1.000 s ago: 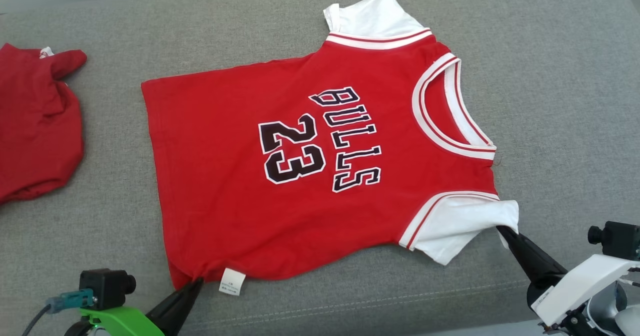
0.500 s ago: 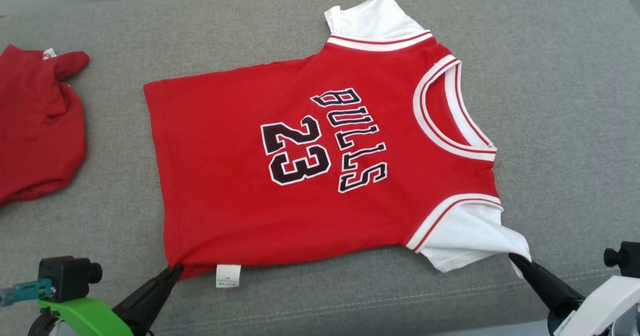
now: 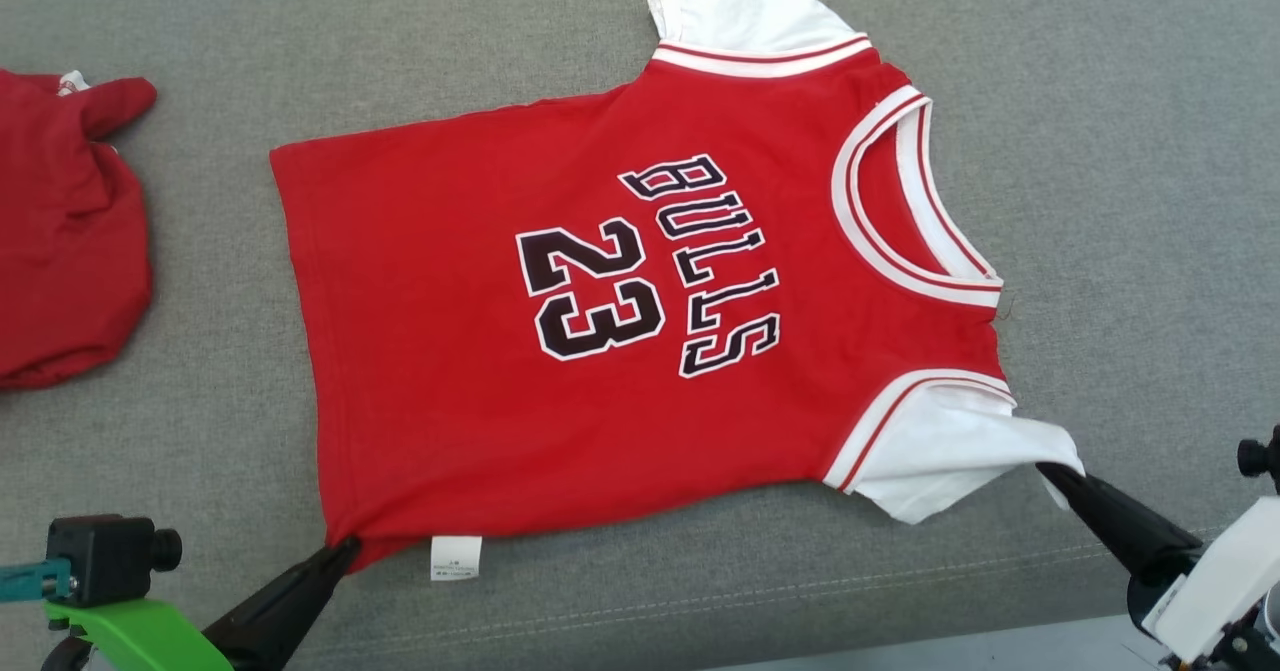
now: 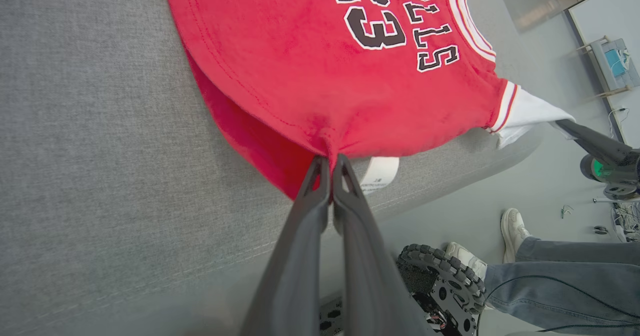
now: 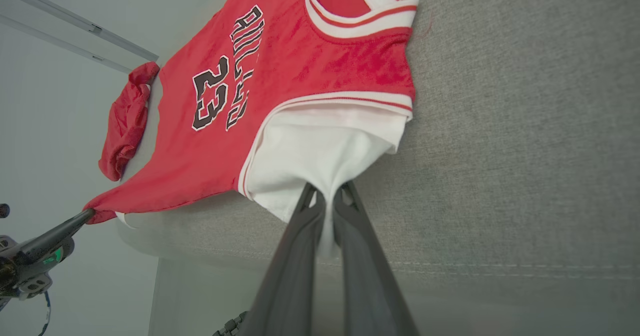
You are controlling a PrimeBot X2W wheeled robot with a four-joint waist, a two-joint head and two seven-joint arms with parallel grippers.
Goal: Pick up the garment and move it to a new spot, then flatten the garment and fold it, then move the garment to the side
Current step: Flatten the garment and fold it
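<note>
Left hand (image 3: 345, 548) pinches jersey (image 3: 600, 301) hem corner; right hand (image 3: 1045, 468) pinches white sleeve (image 3: 940, 446), apparently taut.

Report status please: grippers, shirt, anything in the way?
Left gripper shut on shirt hem corner. Right gripper shut on its white sleeve. Shirt spread flat on grey cushion. Other red cloth lies apart, left.
</note>
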